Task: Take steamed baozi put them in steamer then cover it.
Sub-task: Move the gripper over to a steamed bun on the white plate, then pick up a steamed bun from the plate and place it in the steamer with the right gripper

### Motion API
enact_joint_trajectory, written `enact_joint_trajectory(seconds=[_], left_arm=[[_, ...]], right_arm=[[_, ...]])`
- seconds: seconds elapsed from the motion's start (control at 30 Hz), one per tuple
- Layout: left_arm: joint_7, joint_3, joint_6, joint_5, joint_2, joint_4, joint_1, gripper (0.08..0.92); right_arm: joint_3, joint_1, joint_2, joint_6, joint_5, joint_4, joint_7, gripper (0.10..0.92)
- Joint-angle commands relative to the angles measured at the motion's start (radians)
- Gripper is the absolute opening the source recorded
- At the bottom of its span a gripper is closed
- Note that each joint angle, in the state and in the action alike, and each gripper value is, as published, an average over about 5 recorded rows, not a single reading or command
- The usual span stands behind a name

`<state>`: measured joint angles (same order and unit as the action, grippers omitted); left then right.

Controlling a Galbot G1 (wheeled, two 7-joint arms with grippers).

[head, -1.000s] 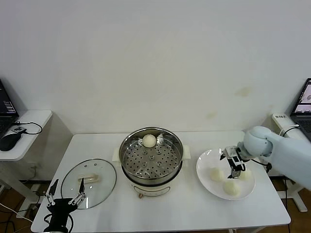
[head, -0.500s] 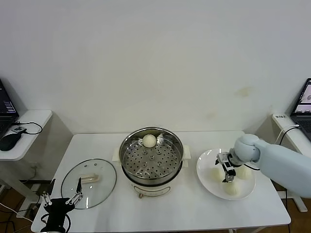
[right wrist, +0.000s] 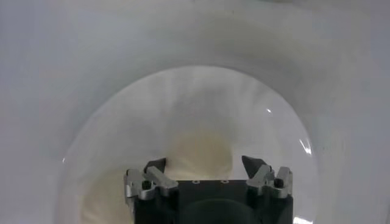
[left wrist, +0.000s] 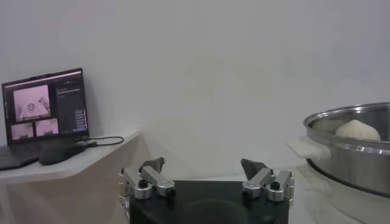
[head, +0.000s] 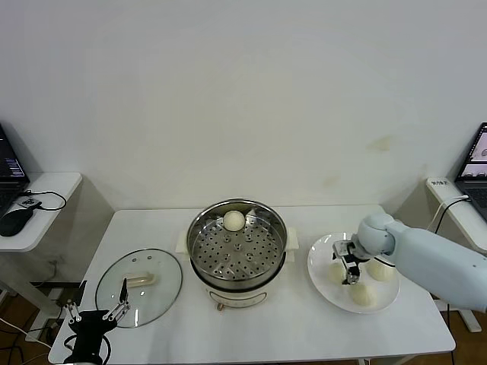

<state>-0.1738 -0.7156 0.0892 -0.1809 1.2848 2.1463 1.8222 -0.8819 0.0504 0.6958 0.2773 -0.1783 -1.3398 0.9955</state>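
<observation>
Head view: shiny perforated steamer (head: 237, 249) at table centre holds one smooth round baozi (head: 233, 220); glass cover (head: 139, 277) lies left. Right gripper (head: 345, 263) on white plate (head: 326, 247), jaws straddling a bun (head: 338, 271). Left wrist view: left gripper (left wrist: 206, 171) spread, empty. Right wrist view: fingers (right wrist: 156, 165) flank the bun, grip uncertain.

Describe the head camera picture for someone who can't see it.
The right gripper reaches over a white plate among three baozi; one bun sits in the open steamer, the glass cover lying on the table.
</observation>
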Motion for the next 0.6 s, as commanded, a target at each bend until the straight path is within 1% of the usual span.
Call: enact_joint_trajectory(seconds=[0.03, 0.13, 0.27, 0.47, 0.6], left_arm=[[0.000, 0.001, 0.000, 0.000, 0.000, 0.000, 0.000, 0.823], [0.000, 0.002, 0.000, 0.000, 0.000, 0.001, 0.001, 0.823], [-0.003, 0.001, 0.000, 0.000, 0.000, 0.003, 0.001, 0.823], [-0.006, 0.001, -0.001, 0.000, -0.001, 0.009, 0.002, 0.823], [-0.004, 0.004, -0.003, 0.000, -0.004, 0.016, -0.001, 0.823]], right_arm=[[0.004, 0.007, 0.013, -0.001, -0.010, 0.014, -0.001, 0.710], [0.005, 0.006, 0.011, -0.003, -0.010, 0.015, 0.005, 0.668], [0.008, 0.004, 0.010, -0.007, -0.006, 0.011, 0.012, 0.631], [0.021, -0.017, -0.002, -0.009, 0.006, -0.009, 0.026, 0.608], [-0.014, -0.116, -0.035, 0.000, 0.050, -0.051, 0.049, 0.609]])
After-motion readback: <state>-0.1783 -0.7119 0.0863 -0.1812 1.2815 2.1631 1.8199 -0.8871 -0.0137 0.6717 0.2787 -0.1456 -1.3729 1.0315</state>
